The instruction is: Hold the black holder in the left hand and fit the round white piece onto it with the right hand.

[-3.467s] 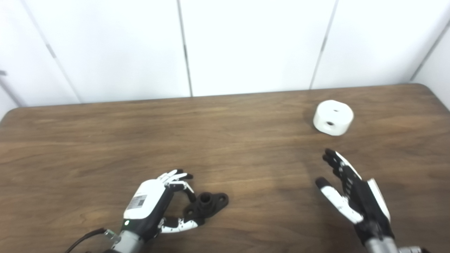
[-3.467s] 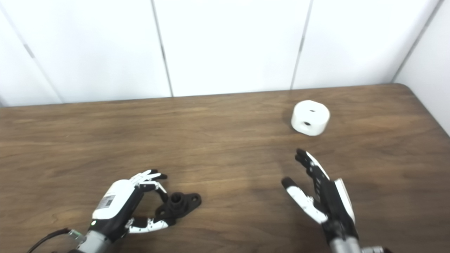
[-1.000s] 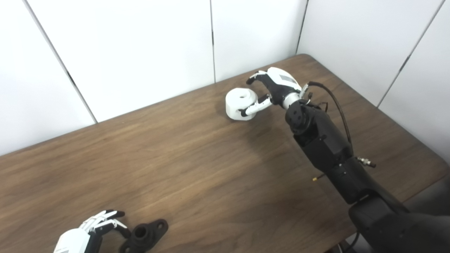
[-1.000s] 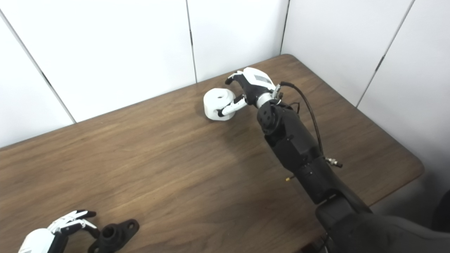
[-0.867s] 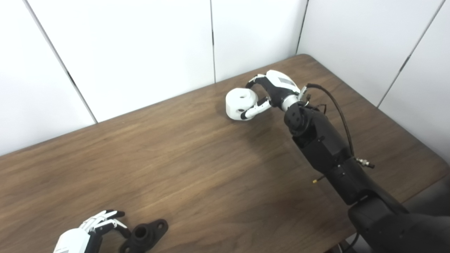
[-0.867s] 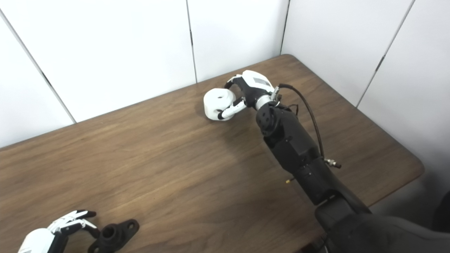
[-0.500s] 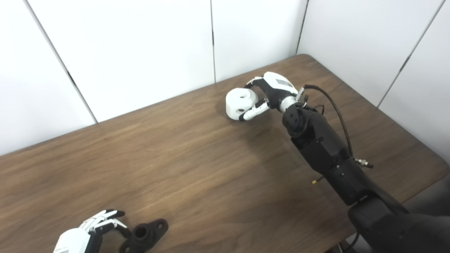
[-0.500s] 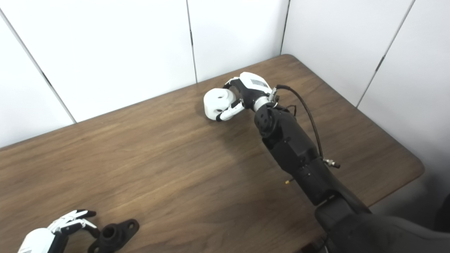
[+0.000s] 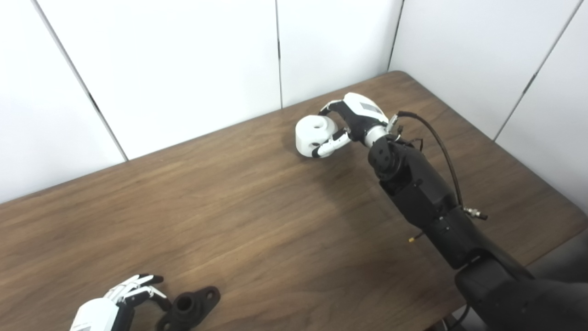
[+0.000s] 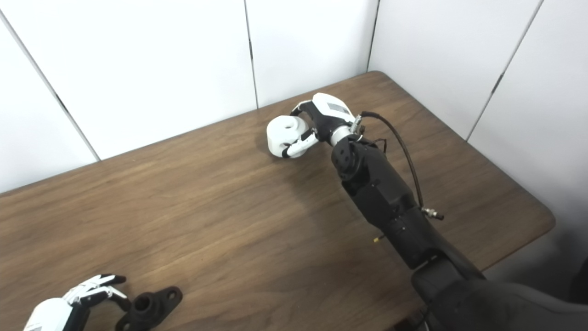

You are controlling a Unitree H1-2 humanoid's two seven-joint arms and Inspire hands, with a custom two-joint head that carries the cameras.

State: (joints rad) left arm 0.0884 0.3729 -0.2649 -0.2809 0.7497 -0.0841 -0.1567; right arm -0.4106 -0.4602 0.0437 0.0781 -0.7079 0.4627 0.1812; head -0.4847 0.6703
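Observation:
The round white piece [image 9: 311, 135] is at the far side of the brown table, with a hole facing up. My right hand [image 9: 354, 120] is shut on it, thumb in front and fingers over its far side, and it stands flat on the table. The black holder [image 9: 188, 309] lies flat near the front left edge. My left hand [image 9: 112, 305] sits just left of the holder with fingers and thumb around its near end, holding it; part of the hand is cut off by the picture's bottom edge.
The brown wooden table [image 9: 257, 216] ends at a rounded right corner [image 10: 544, 220]. White wall panels [image 9: 183, 59] stand right behind the far edge. My right arm [image 9: 427, 202] stretches across the right part of the table.
The camera turned right since 3.5 s ago. My right hand closed around the white piece, which has not moved. The left hand and holder have not moved.

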